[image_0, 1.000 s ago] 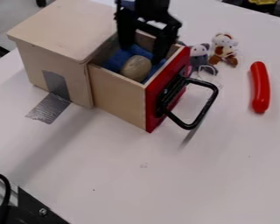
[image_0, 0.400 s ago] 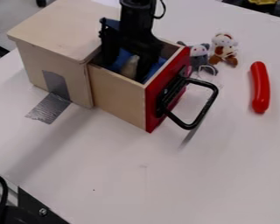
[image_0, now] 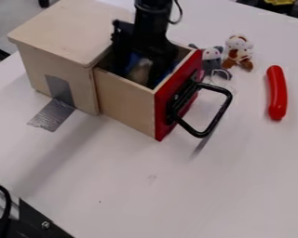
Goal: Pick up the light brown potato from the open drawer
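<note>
The gripper (image_0: 139, 73) has come down into the drawer (image_0: 125, 101) since the first frame and has moved toward the box (image_0: 55, 29). Against the second frame, it sits slightly farther toward the view's right. The drawer, still pulled out, and the sausage (image_0: 277, 93) have kept their places.

The gripper is open, its fingers apart on either side of the brown lump (image_0: 140, 72), which lies in the drawer on blue cloth (image_0: 133, 60). Whether they touch the lump, I cannot tell.

Room inside the drawer is narrow: one finger is near the box's edge, the other nearer the red front (image_0: 169, 101). The wooden side wall rises in front of both. Beyond the red front, the black handle (image_0: 220, 116) juts out over the white table (image_0: 176, 195). A wide gap separates the handle from the sausage. Two plush toys, one grey (image_0: 212, 54), one brown and white (image_0: 240, 56), are near the drawer's far corner. Grey tape (image_0: 51, 115) runs from the box onto the table.
</note>
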You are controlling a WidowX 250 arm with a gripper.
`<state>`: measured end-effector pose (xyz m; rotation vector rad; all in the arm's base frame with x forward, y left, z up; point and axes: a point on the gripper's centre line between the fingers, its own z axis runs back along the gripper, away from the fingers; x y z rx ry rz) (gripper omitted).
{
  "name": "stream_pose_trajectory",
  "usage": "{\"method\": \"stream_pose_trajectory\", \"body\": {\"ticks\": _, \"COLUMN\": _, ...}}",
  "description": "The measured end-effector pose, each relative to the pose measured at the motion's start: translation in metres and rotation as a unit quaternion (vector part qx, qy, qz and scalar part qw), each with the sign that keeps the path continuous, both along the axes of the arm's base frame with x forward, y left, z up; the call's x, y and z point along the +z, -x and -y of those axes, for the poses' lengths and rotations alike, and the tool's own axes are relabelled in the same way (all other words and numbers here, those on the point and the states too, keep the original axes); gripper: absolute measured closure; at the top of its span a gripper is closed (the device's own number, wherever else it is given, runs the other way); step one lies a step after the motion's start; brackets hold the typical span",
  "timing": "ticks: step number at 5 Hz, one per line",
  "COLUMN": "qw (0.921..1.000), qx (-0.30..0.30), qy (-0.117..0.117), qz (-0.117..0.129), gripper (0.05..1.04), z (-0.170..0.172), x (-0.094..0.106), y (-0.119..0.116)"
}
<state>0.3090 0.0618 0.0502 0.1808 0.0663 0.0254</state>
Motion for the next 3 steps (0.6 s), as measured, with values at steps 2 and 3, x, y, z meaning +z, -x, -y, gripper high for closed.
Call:
{"method": "stream_pose_trajectory", "body": {"ticks": 2, "qw": 0.9999, "qx": -0.006, "qy": -0.010, "qz": 0.007, "gripper": 0.411, "z": 0.005, "x": 0.001, "y": -0.002}}
{"method": "stream_pose_trajectory", "body": {"ticks": 3, "qw": 0.9999, "qx": -0.001, "qy": -0.010, "qz": -0.004, "gripper": 0.411, "z": 0.010, "x": 0.010, "y": 0.001}}
